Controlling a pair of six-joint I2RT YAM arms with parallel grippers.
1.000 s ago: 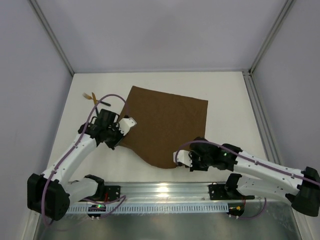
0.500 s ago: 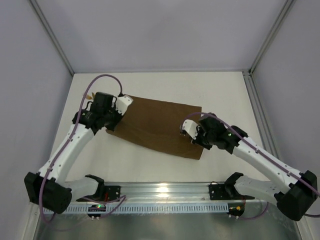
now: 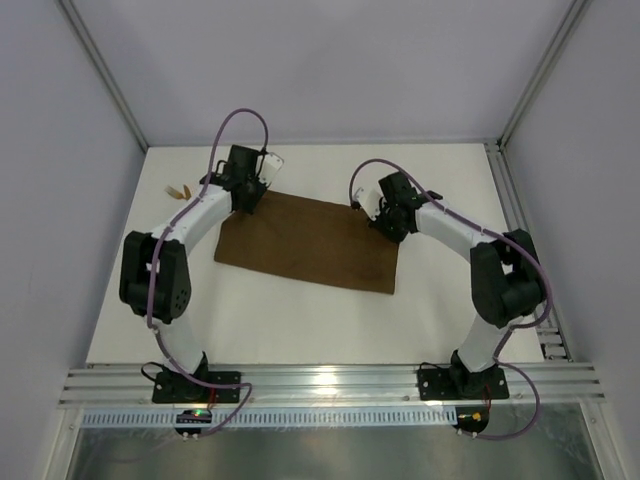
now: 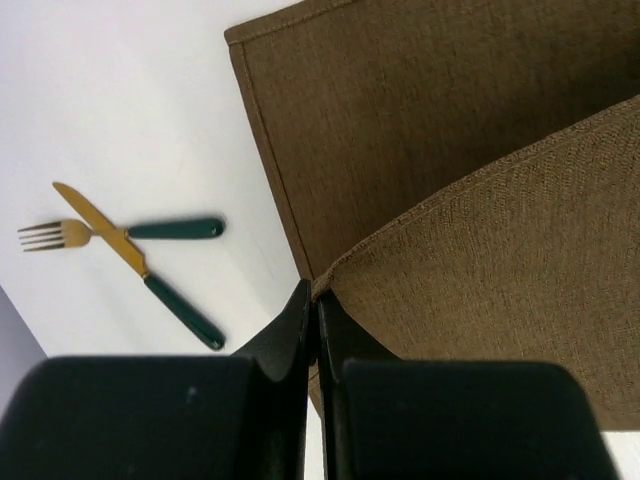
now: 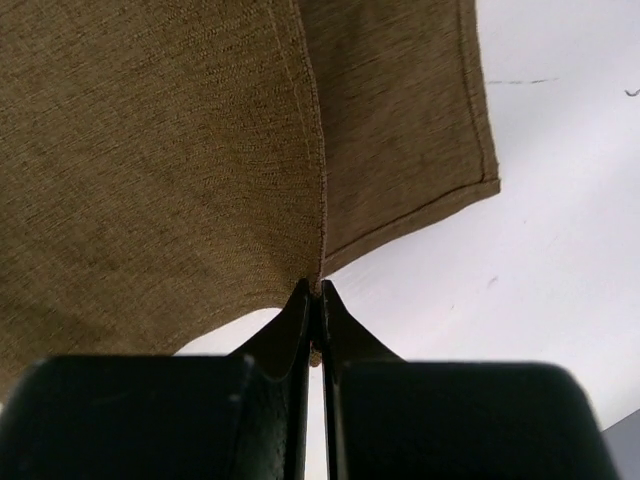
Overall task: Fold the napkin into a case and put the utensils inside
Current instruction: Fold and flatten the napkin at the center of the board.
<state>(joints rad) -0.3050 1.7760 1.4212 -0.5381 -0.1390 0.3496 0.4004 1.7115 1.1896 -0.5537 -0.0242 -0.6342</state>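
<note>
Napkin [image 3: 310,245] lies doubled over in the middle of the counter [image 3: 300,320], a wide brown strip. At its far edge, the left end effector [image 4: 312,297] is clamped tight on the top layer's left corner. The right end effector [image 5: 316,290] is pinched shut on the right corner. Utensils [image 4: 110,236] sit crossed on the counter, left of the napkin and not touching it.

Bright, even light; seemingly faint shadows
</note>
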